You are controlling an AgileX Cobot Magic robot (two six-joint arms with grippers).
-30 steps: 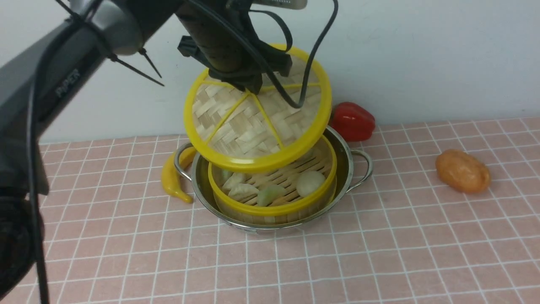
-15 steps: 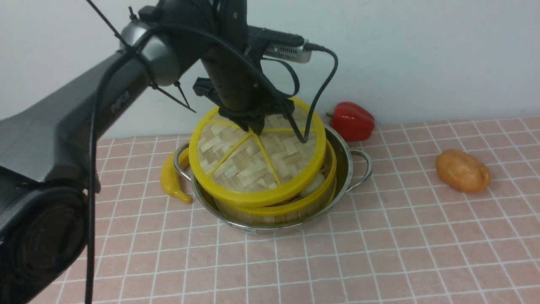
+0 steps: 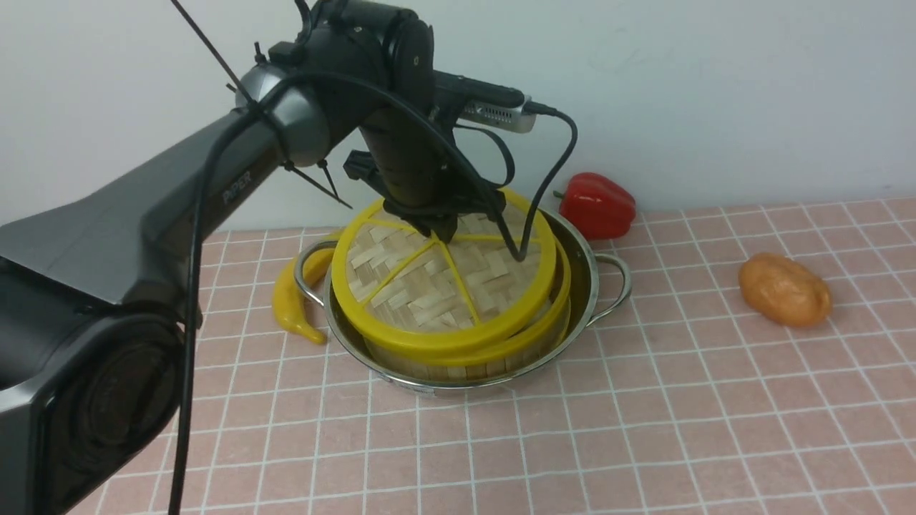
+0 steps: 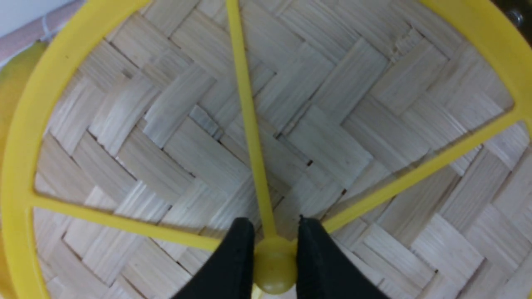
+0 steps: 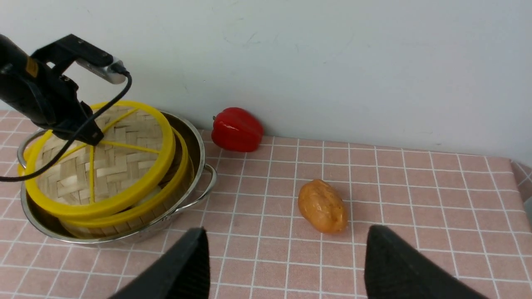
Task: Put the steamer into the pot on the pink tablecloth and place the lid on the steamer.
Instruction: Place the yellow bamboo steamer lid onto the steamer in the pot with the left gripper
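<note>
The shiny pot (image 3: 600, 286) stands on the pink tablecloth (image 3: 644, 400) with the bamboo steamer (image 3: 494, 357) inside it. The woven lid (image 3: 429, 293) lies tilted on the steamer's yellow rim, its right side higher. My left gripper (image 3: 438, 230) is shut on the lid's yellow centre hub (image 4: 274, 265), black fingers (image 4: 232, 257) either side of it. The lid fills the left wrist view (image 4: 291, 124). My right gripper (image 5: 286, 238) is open and empty over the cloth, to the right of the pot (image 5: 195, 141), out of the front view.
A yellow banana (image 3: 293, 300) lies against the pot's left handle. A red bell pepper (image 3: 597, 204) sits behind the pot by the white wall. An orange potato-like piece (image 3: 785, 290) lies on the right of the cloth, also in the right wrist view (image 5: 322, 205).
My left gripper has come down with the lid, from well above the steamer onto its rim. The dumplings inside are now covered.
</note>
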